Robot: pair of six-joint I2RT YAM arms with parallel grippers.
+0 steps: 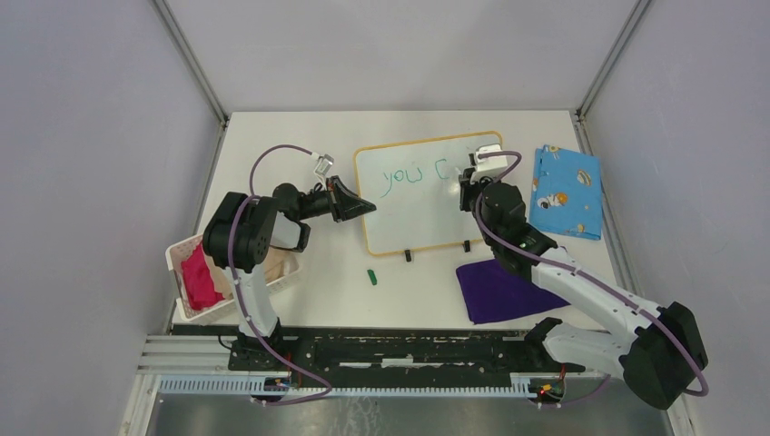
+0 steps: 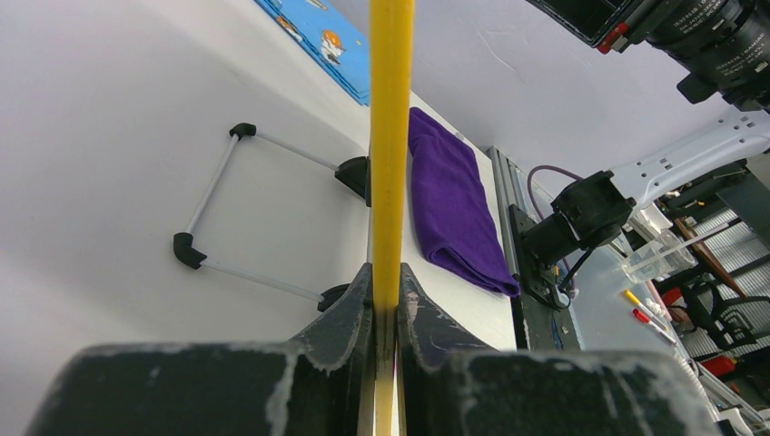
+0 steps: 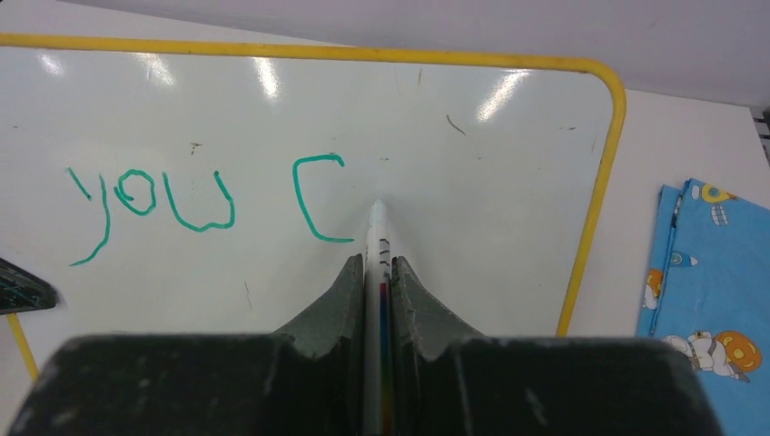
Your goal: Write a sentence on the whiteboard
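At mid-counter, toward the back edge, the whiteboard (image 1: 418, 222) is standing propped on its wire stand (image 2: 188, 250). I am clamping my left gripper (image 2: 386, 272) shut on the board's yellow left rim. I am pinching a white marker (image 3: 378, 227) in my right gripper (image 3: 378, 263), with its tip close to the board just right of the last letter. The sentence (image 3: 202, 227) is reading "you C" in green across the upper half. A green cap (image 1: 371, 276) is lying on the counter (image 1: 327, 300) just in front of the board. A purple cloth (image 1: 499, 291) is lying toward the front right, and a blue patterned cloth (image 1: 566, 193) is lying at the right edge, apart from the board.
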